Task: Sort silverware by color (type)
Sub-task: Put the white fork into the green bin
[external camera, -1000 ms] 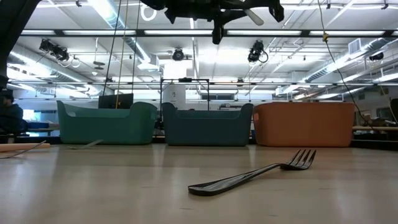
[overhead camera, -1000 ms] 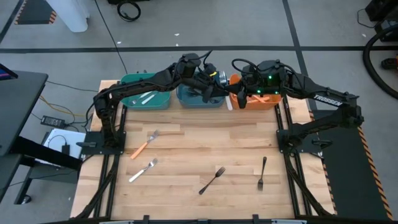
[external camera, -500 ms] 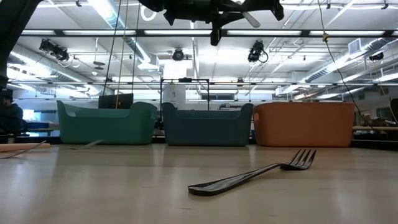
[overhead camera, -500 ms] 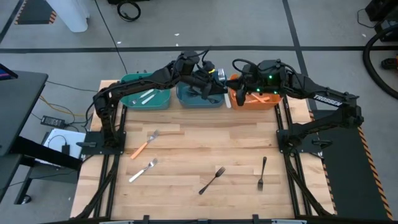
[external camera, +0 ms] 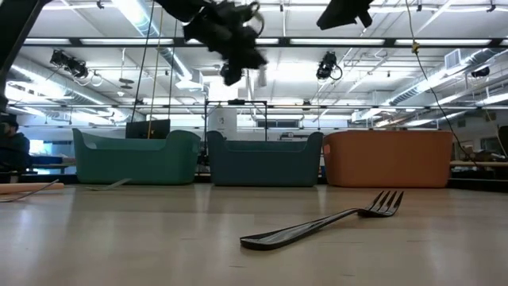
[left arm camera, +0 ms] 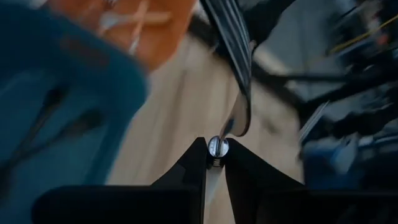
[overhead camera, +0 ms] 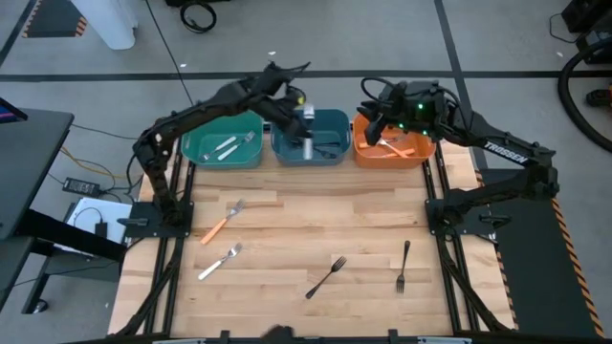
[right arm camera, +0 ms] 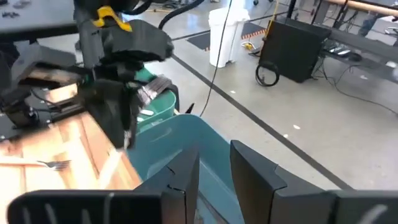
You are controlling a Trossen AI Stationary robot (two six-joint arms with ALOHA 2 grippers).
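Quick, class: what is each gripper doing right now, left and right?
Left gripper: closed on a slim silver utensil, over the blue plastic bin.
Right gripper: open, holding nothing.

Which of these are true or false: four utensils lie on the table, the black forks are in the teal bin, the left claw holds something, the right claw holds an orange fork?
1. Four utensils lie on the table. True.
2. Both black forks lie in the teal bin. False: they lie on the table; that bin holds white pieces.
3. The left claw is shut on a slim silver utensil above the blue bin. True.
4. The right claw holds an orange-handled fork. False: it is open and empty above the orange bin.
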